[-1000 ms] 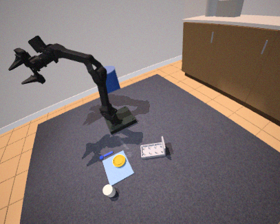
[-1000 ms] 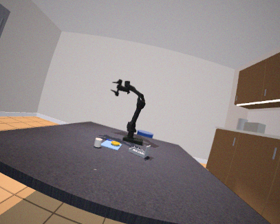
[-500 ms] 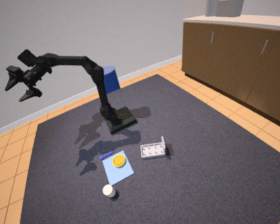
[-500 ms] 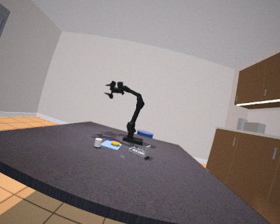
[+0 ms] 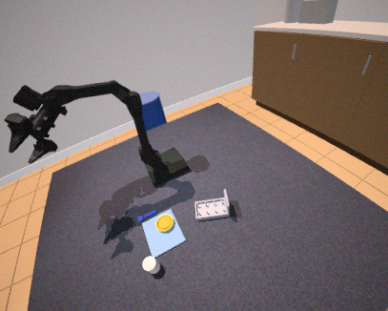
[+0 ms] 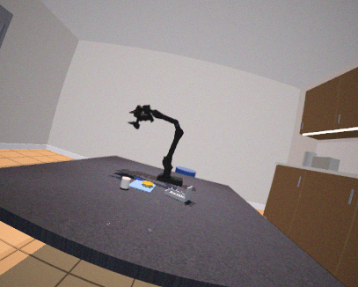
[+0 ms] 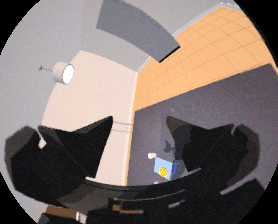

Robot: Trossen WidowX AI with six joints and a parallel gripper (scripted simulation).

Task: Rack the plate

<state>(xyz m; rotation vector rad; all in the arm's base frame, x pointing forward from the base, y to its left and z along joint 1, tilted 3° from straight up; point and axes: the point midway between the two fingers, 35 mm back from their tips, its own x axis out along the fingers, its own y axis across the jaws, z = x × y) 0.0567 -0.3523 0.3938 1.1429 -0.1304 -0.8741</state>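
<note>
A yellow plate point(image 5: 165, 222) point(image 6: 148, 183) point(image 7: 163, 172) lies flat on a light blue mat point(image 5: 161, 245) point(image 6: 139, 187) point(image 7: 158, 168). A small white dish rack point(image 5: 213, 217) point(image 6: 177, 195) stands apart from the mat, on its right in the top view, with rows of short pegs and a taller wall at one end; its slots hold no plate. My gripper point(image 5: 20, 156) point(image 6: 130, 118) point(image 7: 140, 119) is open and empty, high in the air and far from the plate and the rack.
A blue utensil point(image 5: 147, 216) point(image 7: 175, 168) lies beside the mat. A white cup point(image 5: 151, 264) point(image 6: 125, 182) point(image 7: 151, 156) stands by the mat's other end. A blue bin point(image 5: 153, 111) point(image 6: 186, 171) is behind the arm's base.
</note>
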